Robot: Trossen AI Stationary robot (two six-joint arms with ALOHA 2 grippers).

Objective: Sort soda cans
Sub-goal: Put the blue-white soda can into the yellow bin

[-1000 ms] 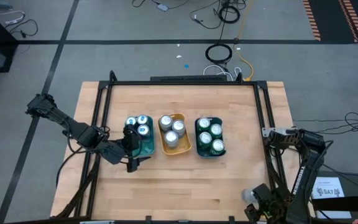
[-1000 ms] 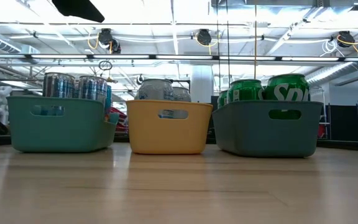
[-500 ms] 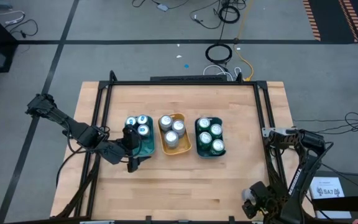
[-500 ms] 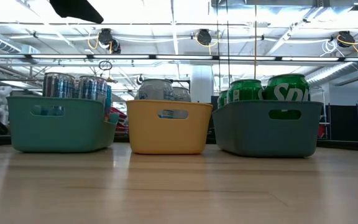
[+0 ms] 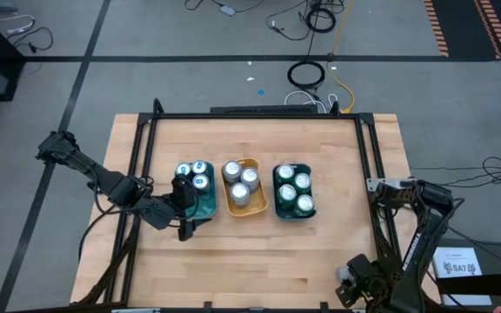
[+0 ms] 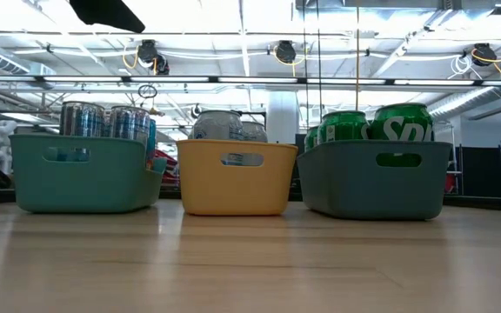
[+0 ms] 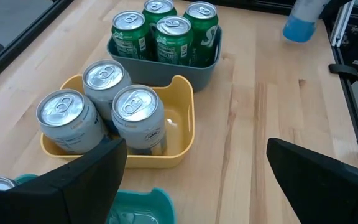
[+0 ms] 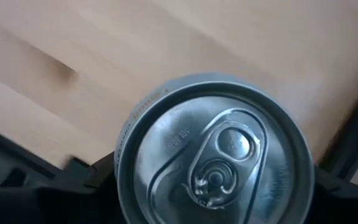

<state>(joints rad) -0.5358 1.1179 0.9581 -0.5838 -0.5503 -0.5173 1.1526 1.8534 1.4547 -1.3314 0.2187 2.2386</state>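
Three trays stand in a row mid-table: a teal tray (image 5: 208, 205) with blue soda cans (image 5: 191, 172), a yellow tray (image 5: 256, 206) with silver cans (image 7: 104, 106), and a dark-green tray (image 5: 277, 193) with green cans (image 7: 166, 31). One more can (image 5: 346, 274), silver and blue, stands on the table near its near right corner. My right gripper (image 5: 349, 278) is above it, pointing down, with a finger on each side of it. My left gripper (image 7: 197, 186) hangs open above the teal tray's near end, holding nothing. My right gripper comes at the lone can from above, pointing down. Its two fingers (image 8: 73, 180) lie against opposite sides of the can's body just below the top rim (image 8: 123, 155). The can stands upright, its silver top (image 8: 216, 155) up; its foot is hidden.
Black frame rails (image 5: 374, 165) run along the table's left, far and right sides, and the lone can stands close to the right one. Bare wood (image 5: 259, 261) stretches between the trays and the near edge.
My right gripper has sunk a little over the can at the near right corner. The trays, their cans and my left arm have stayed where they were.
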